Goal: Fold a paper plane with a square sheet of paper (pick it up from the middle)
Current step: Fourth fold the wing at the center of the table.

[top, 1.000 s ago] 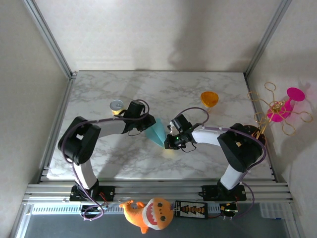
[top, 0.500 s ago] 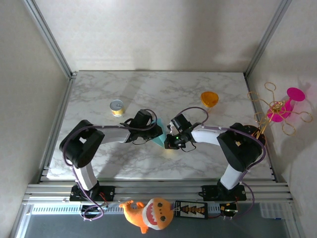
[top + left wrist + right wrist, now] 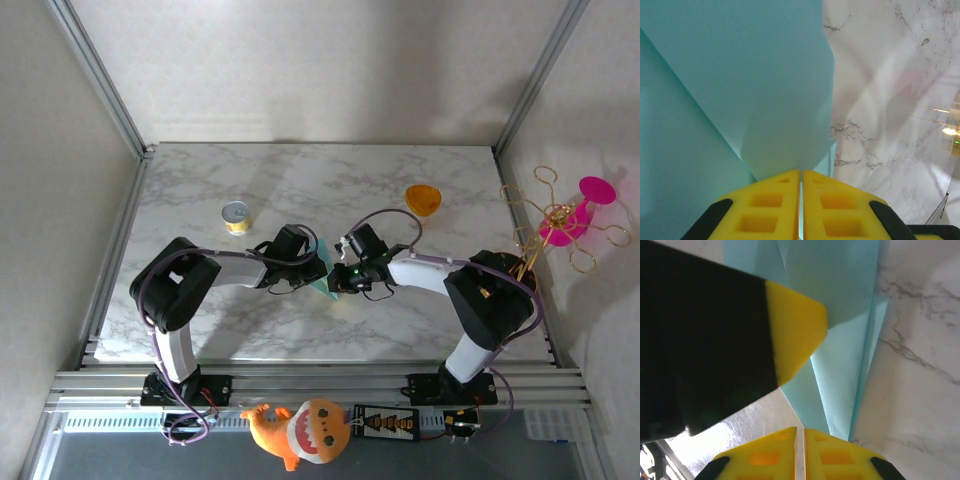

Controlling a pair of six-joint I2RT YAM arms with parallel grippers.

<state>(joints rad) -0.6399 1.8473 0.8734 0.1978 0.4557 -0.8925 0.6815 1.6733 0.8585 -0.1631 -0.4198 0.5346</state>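
Nearest on the bench, the two arms rise from their bases and bend inward, so that both pincers meet near the middle. The left pincer and the right pincer stand tip to tip, the right one at about 4 o'clock from the left. The teal paper shows between and just under them as a narrow sliver. Its long axis runs roughly from 11 to 5 o'clock, with the pointed end nearer the bases.

From the left wrist, the yellow fingers are pressed together with a thin teal line caught in the seam. This pincer is clamped on the paper, which fans away from it toward 12 o'clock, with one crease slanting off to 10 o'clock.

From the right wrist, that pincer's fingers are slightly open. The folded layers run down from 12 o'clock and taper to a tip at 1 o'clock of the fingertips, but I cannot tell whether any paper lies in the gap. The left pincer's finger sits at 10 o'clock, over the paper.

By my judgement the left arm has the hold. The coming crease turns on the right pincer working along that 11-to-5 axis without dragging the layers out of line.

Farther back, the yellow can lies at 10 o'clock from the paper and the orange cup at 2 o'clock, both well apart from it.
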